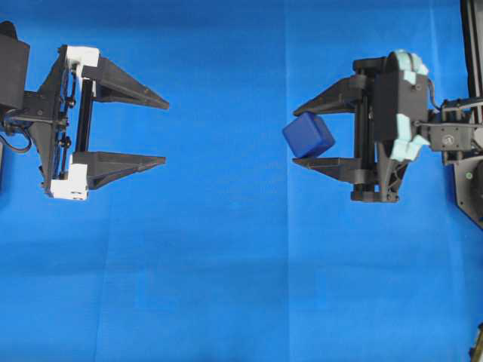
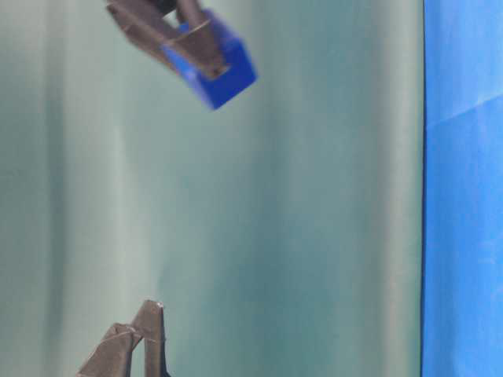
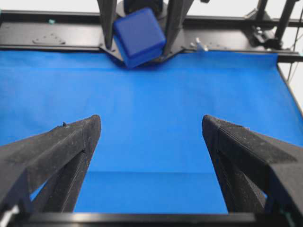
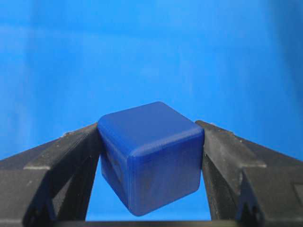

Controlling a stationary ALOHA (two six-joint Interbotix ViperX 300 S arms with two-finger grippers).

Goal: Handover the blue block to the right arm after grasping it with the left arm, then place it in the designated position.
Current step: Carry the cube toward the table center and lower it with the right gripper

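The dark-blue block (image 1: 308, 136) is clamped between the two black fingers of my right gripper (image 1: 299, 136), tilted and held above the blue cloth. In the right wrist view the block (image 4: 150, 156) fills the gap between the fingers (image 4: 71, 156). My left gripper (image 1: 164, 128), with white brackets, is open and empty at the left, well apart from the block. The left wrist view shows its gripper (image 3: 151, 125) wide open, with the block (image 3: 138, 36) far ahead in the right gripper. The table-level view shows the block (image 2: 224, 67) held high and a left fingertip (image 2: 153, 318) low.
The blue cloth (image 1: 226, 264) covers the table. A black frame and rail (image 3: 57, 40) run along the far edge in the left wrist view. The right arm's base (image 1: 468, 158) stands at the right edge of the overhead view.
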